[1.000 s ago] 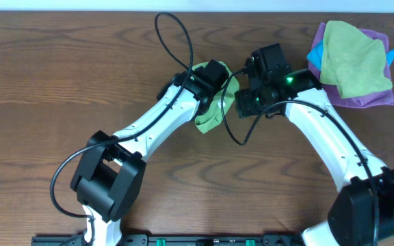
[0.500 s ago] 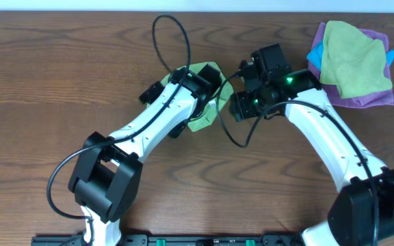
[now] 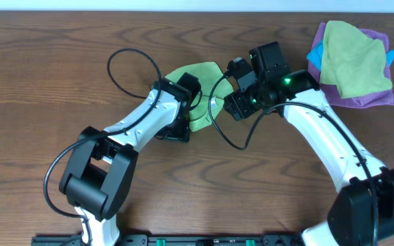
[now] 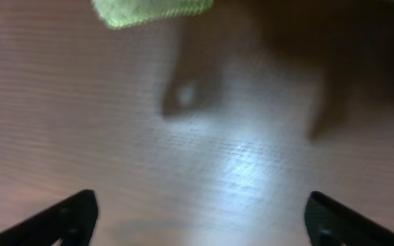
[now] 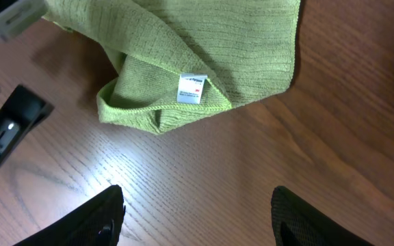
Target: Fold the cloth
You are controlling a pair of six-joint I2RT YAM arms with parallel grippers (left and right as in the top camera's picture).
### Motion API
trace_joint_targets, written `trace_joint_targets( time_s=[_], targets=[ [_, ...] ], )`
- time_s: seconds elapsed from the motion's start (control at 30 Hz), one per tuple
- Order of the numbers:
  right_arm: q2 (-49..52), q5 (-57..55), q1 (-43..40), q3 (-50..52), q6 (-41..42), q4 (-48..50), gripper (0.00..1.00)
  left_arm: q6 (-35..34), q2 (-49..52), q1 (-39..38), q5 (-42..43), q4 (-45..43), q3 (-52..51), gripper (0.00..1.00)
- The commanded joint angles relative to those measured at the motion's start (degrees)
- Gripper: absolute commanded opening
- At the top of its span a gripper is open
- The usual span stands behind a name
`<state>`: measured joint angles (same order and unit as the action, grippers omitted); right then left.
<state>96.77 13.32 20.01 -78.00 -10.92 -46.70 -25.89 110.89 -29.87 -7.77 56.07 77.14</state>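
Left end effector (image 4: 197, 222) has let go of the cloth (image 3: 200, 74) and moved beside it, released; right end effector (image 5: 195, 215), also released and empty, hangs near the cloth.

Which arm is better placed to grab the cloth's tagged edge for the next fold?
Probably right. The right gripper is open, the cloth and its white tag lying right ahead of it. The left gripper faces bare table, the cloth only at its view's edge.
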Motion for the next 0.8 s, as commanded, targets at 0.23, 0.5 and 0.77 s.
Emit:
trace_joint_targets(
  time_s=[0.23, 0.5, 0.77],
  targets=[
    [-0.09, 0.02, -0.33, 0.17, -0.68, 0.28, 0.69, -24.48, -0.85, 7.52, 2.25, -5.53, -0.13, 0.89],
    [-0.09, 0.22, -0.33, 0.17, -0.24, -0.22, 0.68, -32.24, -0.85, 13.73, 20.63, -14.82, -0.98, 0.98],
    [-0.09, 0.22, -0.33, 0.17, -0.26, -3.52, 0.68, -22.34, -0.92, 13.75, 33.14, -32.72, -10.6, 0.99]
  ],
)
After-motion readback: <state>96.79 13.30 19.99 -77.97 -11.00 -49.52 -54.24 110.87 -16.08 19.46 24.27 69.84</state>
